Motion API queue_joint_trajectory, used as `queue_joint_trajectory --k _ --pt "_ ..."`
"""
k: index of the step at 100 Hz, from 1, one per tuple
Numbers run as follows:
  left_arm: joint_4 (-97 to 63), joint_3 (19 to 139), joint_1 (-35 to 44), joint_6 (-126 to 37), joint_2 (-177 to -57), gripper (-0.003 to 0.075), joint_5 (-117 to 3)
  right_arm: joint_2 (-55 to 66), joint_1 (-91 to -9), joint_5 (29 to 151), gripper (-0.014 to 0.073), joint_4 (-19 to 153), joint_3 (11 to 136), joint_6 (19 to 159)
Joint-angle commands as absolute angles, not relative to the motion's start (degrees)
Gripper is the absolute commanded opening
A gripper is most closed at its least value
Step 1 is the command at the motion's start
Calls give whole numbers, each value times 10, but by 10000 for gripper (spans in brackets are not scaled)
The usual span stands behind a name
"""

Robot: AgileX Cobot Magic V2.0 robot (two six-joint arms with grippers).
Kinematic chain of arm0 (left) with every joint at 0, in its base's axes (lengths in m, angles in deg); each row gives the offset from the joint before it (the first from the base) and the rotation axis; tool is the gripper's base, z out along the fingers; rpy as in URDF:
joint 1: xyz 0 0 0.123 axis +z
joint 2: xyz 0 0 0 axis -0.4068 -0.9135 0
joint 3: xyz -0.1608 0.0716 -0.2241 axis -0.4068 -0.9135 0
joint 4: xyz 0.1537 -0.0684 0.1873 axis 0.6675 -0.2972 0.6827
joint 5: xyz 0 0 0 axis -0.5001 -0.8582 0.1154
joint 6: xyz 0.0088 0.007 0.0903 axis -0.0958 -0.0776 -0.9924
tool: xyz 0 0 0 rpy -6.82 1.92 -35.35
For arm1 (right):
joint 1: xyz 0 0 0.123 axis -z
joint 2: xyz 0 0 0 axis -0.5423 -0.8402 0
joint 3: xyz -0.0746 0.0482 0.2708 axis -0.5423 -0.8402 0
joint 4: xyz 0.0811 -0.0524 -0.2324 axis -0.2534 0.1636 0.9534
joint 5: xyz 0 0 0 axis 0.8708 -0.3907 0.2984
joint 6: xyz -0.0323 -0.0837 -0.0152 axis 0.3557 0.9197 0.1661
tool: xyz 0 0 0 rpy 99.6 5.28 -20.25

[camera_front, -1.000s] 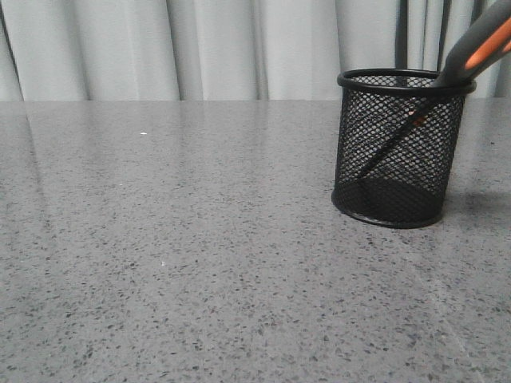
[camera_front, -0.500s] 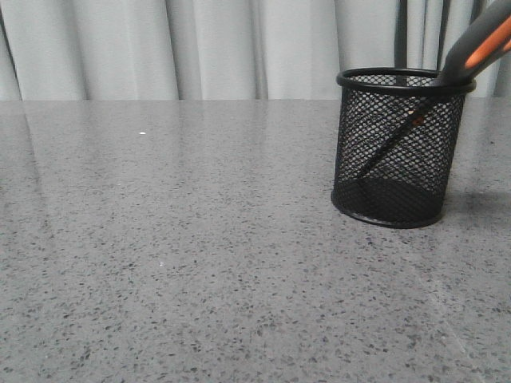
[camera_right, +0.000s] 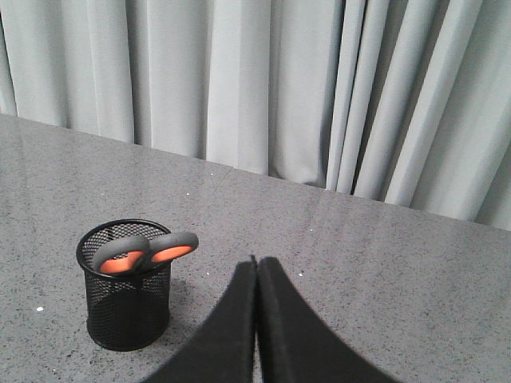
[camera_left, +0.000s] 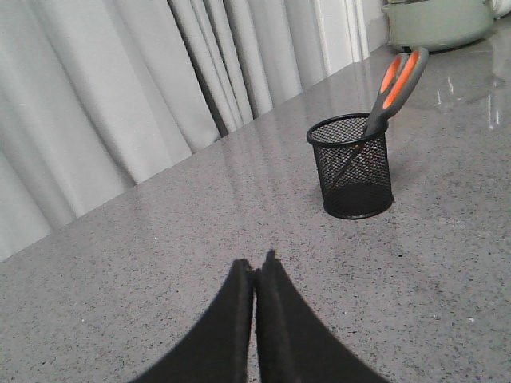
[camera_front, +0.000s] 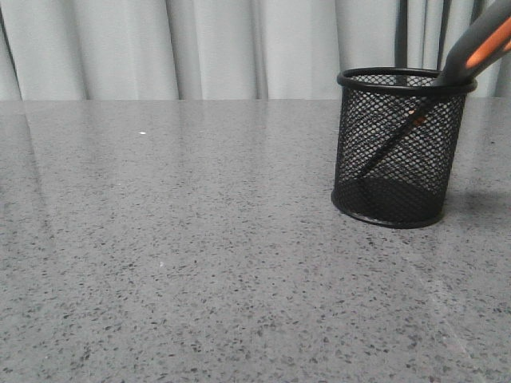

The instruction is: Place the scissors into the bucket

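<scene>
The black wire-mesh bucket (camera_front: 398, 148) stands upright on the grey table at the right. The scissors (camera_front: 477, 46) stand inside it, blades down and leaning, grey and orange handles sticking out over the rim. The bucket (camera_left: 351, 166) and scissors (camera_left: 395, 78) also show in the left wrist view, and the bucket (camera_right: 126, 297) and scissors (camera_right: 144, 250) in the right wrist view. My left gripper (camera_left: 255, 267) is shut and empty, well away from the bucket. My right gripper (camera_right: 256, 262) is shut and empty, beside the bucket and apart from it. Neither gripper shows in the front view.
The speckled grey table (camera_front: 200, 239) stretches wide in front of pale curtains (camera_front: 200, 48). A pale green pot (camera_left: 439, 20) stands on the table beyond the bucket in the left wrist view.
</scene>
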State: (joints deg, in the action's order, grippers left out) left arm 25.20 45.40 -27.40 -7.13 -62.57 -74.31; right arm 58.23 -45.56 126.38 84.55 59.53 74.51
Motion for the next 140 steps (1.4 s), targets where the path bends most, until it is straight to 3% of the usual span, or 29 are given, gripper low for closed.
queue_joint_trajectory --k 1,43,66,78,91,102,108,140 --pt "250 468 -279 -65 -633 -20 -693 573 -457 1220 -50 853 604 748" --pt "216 409 -259 -97 -613 -20 -676 573 -457 1220 -50 853 604 748" --pt "105 257 -140 -100 -577 -20 -468 573 -457 1220 -50 853 604 748" --pt "41 210 -47 -100 -578 -20 -423 573 -457 1220 -50 853 604 748" --pt "42 187 37 -100 -578 -20 -431 573 -457 1220 -50 853 604 748" --pt "45 188 84 -100 -578 -20 -540 573 -457 1220 -50 853 604 748" --pt "45 188 95 -100 -578 -20 -596 573 -457 1220 -50 853 604 748" --pt "44 188 99 -100 -578 -20 -595 573 -457 1220 -50 853 604 748"
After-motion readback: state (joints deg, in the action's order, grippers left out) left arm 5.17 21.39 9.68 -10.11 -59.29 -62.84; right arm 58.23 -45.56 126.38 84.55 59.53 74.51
